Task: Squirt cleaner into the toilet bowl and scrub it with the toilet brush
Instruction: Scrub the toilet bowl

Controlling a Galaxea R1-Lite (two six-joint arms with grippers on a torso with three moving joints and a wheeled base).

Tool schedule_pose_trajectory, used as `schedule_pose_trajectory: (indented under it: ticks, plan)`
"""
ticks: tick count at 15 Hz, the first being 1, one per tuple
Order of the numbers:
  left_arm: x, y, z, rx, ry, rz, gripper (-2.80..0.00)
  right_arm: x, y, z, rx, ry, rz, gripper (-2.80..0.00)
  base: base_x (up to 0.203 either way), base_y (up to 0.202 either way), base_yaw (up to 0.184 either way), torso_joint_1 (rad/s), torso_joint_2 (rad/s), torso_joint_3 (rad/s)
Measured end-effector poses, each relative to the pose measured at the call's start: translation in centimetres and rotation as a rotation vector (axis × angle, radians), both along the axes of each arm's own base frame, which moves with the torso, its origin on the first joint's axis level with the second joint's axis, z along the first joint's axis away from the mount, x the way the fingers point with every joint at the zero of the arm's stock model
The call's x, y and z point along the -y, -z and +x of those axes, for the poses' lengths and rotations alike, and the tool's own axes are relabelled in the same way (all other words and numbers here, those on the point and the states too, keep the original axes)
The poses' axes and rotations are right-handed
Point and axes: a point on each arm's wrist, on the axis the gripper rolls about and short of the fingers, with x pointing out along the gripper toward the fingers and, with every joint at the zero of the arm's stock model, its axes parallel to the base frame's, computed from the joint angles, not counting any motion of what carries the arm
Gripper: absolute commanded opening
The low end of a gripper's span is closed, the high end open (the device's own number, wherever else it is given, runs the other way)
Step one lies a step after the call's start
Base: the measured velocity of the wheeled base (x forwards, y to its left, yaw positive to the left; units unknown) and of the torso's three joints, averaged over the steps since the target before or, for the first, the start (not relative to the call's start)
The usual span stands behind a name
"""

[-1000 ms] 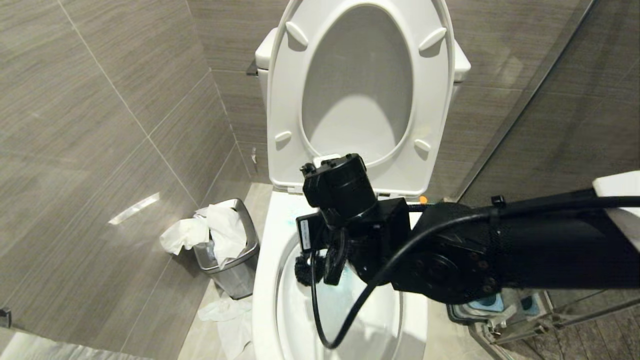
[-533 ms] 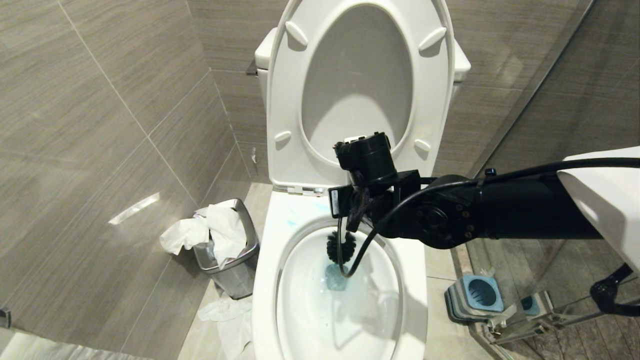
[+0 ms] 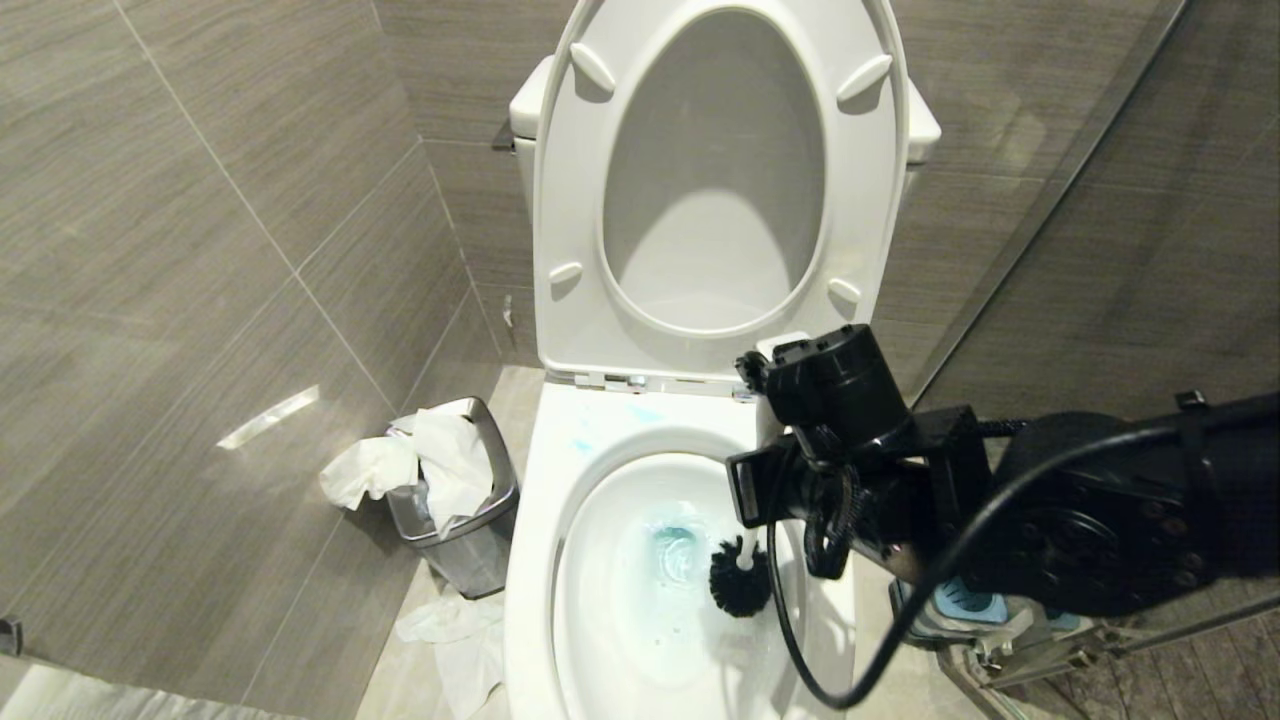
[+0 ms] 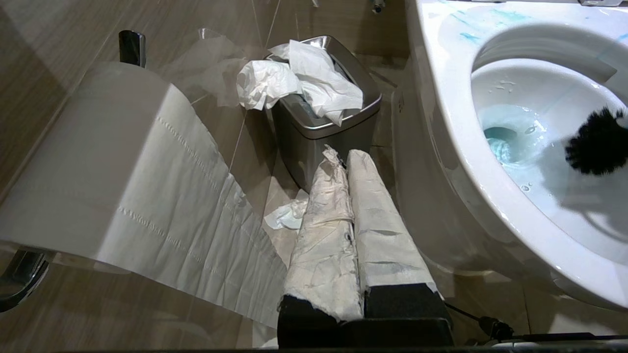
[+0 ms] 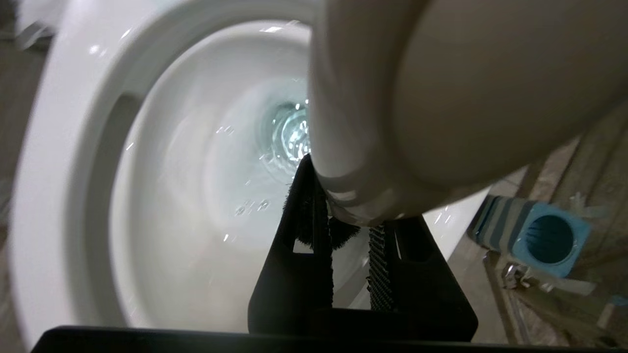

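The brush (image 3: 741, 588) hangs head-down inside the bowl (image 3: 535, 560), its black bristles low against the bowl's right inner wall, just beside the blue-tinted water of the cleaner (image 3: 676, 552). A second ago those bristles were on the left side near the back rim; I have since swept them across past the drain. That reads to me as scrubbing well under way, with the near wall probably still to cover. My right claw (image 5: 349, 230) is clamped on the white handle above the bowl. My left claw (image 4: 347, 196), pressed together with nothing in it, waits by the bin (image 4: 314, 142).
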Motion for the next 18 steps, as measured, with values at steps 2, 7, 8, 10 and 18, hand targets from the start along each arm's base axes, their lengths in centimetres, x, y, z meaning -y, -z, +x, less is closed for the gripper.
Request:
schedule_pose_trajectory:
  ticks: [2,7,8,10,18]
  plan:
    - [0.0,0.0,0.0,0.0,0.0,-0.001,-2.8,-0.5,-0.2,-3.3,-0.014,-0.065,0.023,-2.8,0.0,0.0,0.0,0.0,0.0,0.0]
    - [0.0,0.0,0.0,0.0,0.0,0.0,-2.8,-3.6,-0.5,-7.9,-0.04,-0.181,0.116,-2.8,0.0,0.0,0.0,0.0,0.0,0.0]
    - [0.0,0.0,0.0,0.0,0.0,-0.001,-2.8,-4.5,-0.7,-7.9,-0.035,-0.186,0.135,-2.8,0.0,0.0,0.0,0.0,0.0,0.0]
    - [0.0,0.0,0.0,0.0,0.0,0.0,-2.8,-5.9,-1.0,-7.0,-0.017,-0.177,0.156,-2.8,0.0,0.0,0.0,0.0,0.0,0.0]
    - [0.0,0.0,0.0,0.0,0.0,0.0,-2.8,-4.3,-1.6,0.9,0.069,-0.035,0.087,-2.8,0.0,0.0,0.0,0.0,0.0,0.0]
